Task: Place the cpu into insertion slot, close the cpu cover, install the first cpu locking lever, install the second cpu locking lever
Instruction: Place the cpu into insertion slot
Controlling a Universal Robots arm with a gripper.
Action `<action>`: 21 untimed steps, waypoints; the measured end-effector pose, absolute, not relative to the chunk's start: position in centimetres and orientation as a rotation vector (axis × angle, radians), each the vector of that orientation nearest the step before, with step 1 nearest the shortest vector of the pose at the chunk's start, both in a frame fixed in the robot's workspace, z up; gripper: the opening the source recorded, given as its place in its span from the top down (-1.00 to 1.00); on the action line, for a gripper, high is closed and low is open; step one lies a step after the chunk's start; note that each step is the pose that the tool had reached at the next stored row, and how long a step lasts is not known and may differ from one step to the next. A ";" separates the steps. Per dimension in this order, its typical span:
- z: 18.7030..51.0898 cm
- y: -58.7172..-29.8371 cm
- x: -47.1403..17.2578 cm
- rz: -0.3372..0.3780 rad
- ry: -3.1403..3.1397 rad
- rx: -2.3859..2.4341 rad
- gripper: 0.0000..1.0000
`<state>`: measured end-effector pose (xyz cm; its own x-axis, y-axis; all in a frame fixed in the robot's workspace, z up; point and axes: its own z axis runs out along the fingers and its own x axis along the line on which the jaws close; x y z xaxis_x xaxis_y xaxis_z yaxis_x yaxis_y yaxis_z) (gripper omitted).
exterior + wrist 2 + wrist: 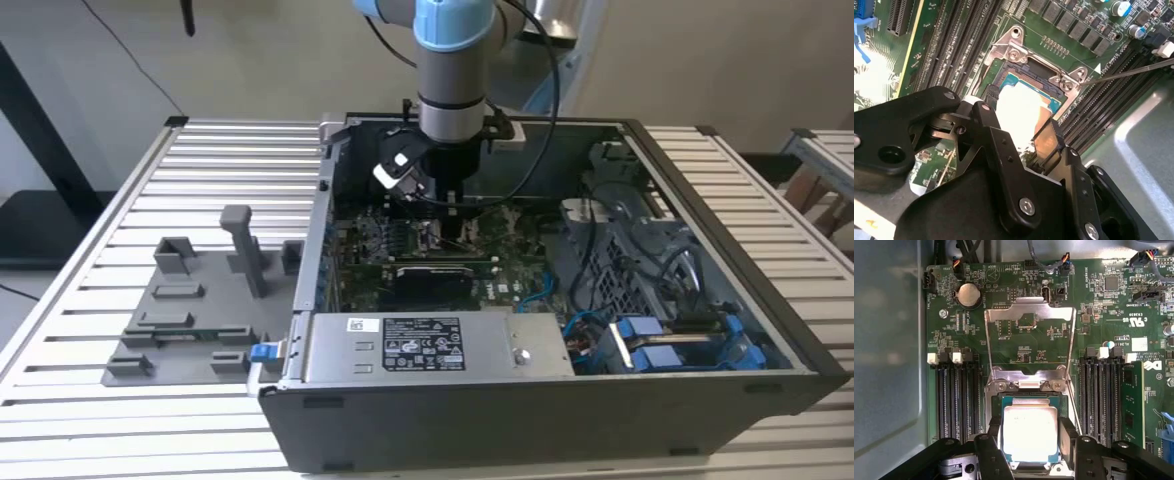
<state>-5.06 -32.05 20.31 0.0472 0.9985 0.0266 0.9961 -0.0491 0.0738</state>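
Our hand (1030, 429) is part open, its black fingers (990, 455) holding the cpu from either side. The cpu is just above the insertion slot (1026, 386), with the cpu cover (1029, 310) swung back. A white label (420, 343) sits inside the computer case (534, 420) on the table (200, 160).

Blown-out glare on the cpu (1030, 432) in both wrist views; exterior view soft, evenly lit.
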 end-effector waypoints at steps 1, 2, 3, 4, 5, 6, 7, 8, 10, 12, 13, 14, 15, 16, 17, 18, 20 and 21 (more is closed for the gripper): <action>20.3 -32.1 -5.1 0.109 2.142 2.248 -0.09; 20.2 -32.1 -5.1 0.109 2.142 2.248 -0.09; 20.2 -32.1 -5.1 0.109 2.142 2.248 -0.09; 20.1 -32.1 -5.1 0.109 2.142 2.247 -0.09; 20.1 -32.1 -5.1 0.109 2.142 2.248 -0.09; 20.0 -32.1 -5.1 0.109 2.142 2.248 -0.09; 20.0 -32.1 -5.1 0.109 2.142 2.248 -0.09; 19.9 -32.1 -5.1 0.109 2.142 2.248 -0.09; 19.8 -32.1 -5.1 0.109 2.142 2.248 -0.09; 19.8 -32.1 -5.1 0.109 2.142 2.248 -0.09; 19.7 -32.1 -5.1 0.109 2.142 2.248 -0.09; 19.7 -32.1 -5.1 0.109 2.142 2.248 -0.09; 19.7 -32.1 -5.1 0.109 2.141 2.248 -0.09; 19.7 -32.1 -5.1 0.108 2.141 2.248 -0.09; 19.7 -32.1 -5.1 0.109 2.142 2.248 -0.09; 19.7 -32.1 -5.1 0.109 2.142 2.248 -0.09; 19.7 -32.1 -5.1 0.109 2.142 2.248 -0.09; 19.6 -32.1 -5.1 0.109 2.142 2.248 -0.09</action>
